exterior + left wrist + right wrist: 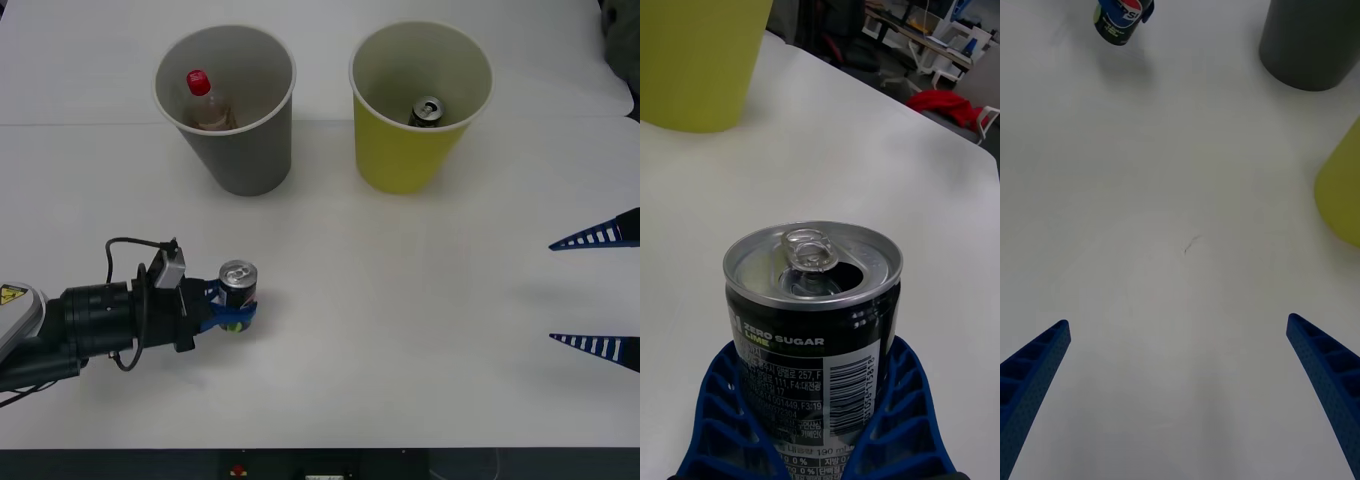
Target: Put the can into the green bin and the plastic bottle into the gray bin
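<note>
We record a plain white table spanning the front view; a faint dark scuff marks its surface near the centre of the right wrist view. In the left wrist view, office chairs and a red cloth show in the room beyond the far table edge.

The left arm enters from the lower left of the front view, lying low and nearly level over the table, black wrist housing and looped cable trailing behind. The left gripper points toward frame right. The right gripper sits at the right edge of the front view, its two blue ribbed fingers spread wide apart with nothing between them.

A small aluminium drink can with a dark body and silver pull-tab top stands upright, lower left of centre in the front view. The blue fingers of the left gripper curve around its lower body on both sides, clasping it.

The large gray cup-shaped bin stands upper left of centre and holds a clear plastic bottle with a red screw cap. The large yellow-green cup-shaped bin stands upper right of centre, just beside the gray one, and a second can lies inside it.
</note>
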{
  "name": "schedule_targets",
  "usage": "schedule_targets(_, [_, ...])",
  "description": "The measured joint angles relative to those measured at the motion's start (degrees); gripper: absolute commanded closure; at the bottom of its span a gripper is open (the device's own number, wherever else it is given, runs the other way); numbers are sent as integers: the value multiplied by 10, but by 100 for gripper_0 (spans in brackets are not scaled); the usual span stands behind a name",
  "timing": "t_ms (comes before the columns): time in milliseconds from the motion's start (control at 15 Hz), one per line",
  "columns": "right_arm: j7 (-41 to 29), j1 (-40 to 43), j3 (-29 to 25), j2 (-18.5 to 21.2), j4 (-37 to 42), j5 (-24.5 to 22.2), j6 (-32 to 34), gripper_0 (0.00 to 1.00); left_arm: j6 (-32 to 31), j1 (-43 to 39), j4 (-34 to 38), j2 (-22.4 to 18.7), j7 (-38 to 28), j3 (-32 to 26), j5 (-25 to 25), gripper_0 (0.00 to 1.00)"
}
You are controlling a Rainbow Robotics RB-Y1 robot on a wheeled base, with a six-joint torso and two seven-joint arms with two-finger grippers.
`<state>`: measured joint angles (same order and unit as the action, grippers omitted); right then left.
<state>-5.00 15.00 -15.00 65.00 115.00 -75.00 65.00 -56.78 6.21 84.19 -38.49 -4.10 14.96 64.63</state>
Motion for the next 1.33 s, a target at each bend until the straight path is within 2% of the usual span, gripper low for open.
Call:
schedule_targets(333, [0, 0, 0, 0, 0, 0, 0, 0, 48, -10, 107, -1, -155, -4, 86, 100])
schedule_targets(467, [0, 0, 0, 0, 0, 0, 0, 0, 92, -25, 173, -3, -249, -4, 158, 100])
schedule_targets(600, [0, 0, 0, 0, 0, 0, 0, 0, 108, -30, 225, -3, -356, -4, 233, 100])
schedule_targets(867, [0, 0, 0, 0, 0, 0, 0, 0, 114, -22, 312, -3, -560, -2, 374, 100])
schedule_targets(1067, [0, 0, 0, 0, 0, 0, 0, 0, 114, 14, 350, -5, -702, 23, 464, 100])
schedule_targets(1200, [0, 0, 0, 0, 0, 0, 0, 0, 114, 47, 356, -5, -759, 41, 499, 100])
schedule_targets(1333, [0, 0, 0, 0, 0, 0, 0, 0, 110, 77, 355, -5, -772, 47, 505, 100])
